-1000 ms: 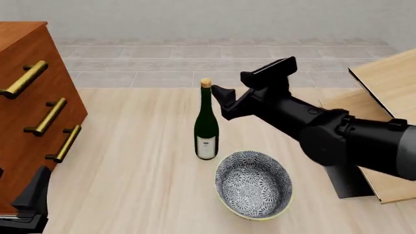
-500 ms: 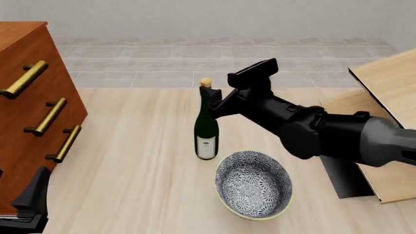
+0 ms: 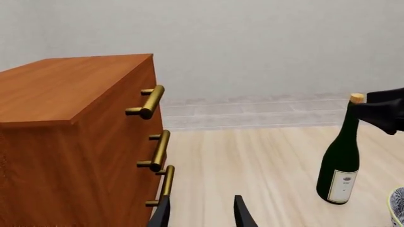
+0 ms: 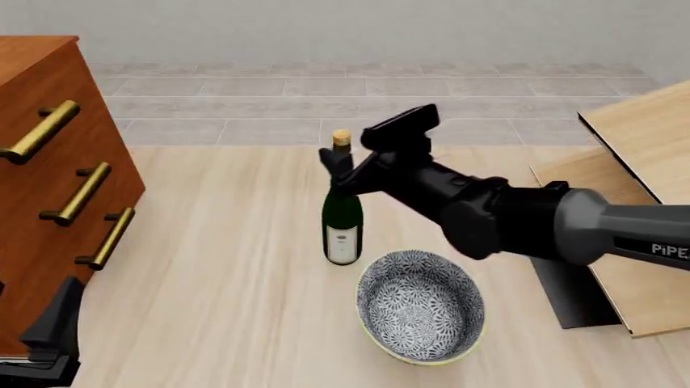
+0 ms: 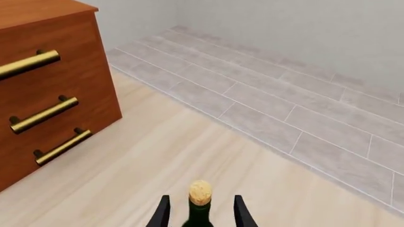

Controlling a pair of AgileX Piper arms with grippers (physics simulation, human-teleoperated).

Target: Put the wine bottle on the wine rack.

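Nearest, one patterned bowl (image 4: 421, 305) sits empty, just right of the single wine bottle (image 4: 342, 212) standing upright mid-table. The right gripper (image 4: 342, 164) straddles its neck, fingers spread. The left gripper (image 3: 200, 213) waits spread near-left by one cabinet (image 4: 48, 186). The wine rack (image 4: 636, 153) stands right.

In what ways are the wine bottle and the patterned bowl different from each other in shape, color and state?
The wine bottle is tall, slim and dark green with a white label; the bowl is low, wide and covered in a blue-and-white pattern. The bottle is closed by a tan cork, while the bowl is open at the top. The right gripper straddles the bottle's neck; nothing touches the bowl. Both stand upright on the wooden table, close together.
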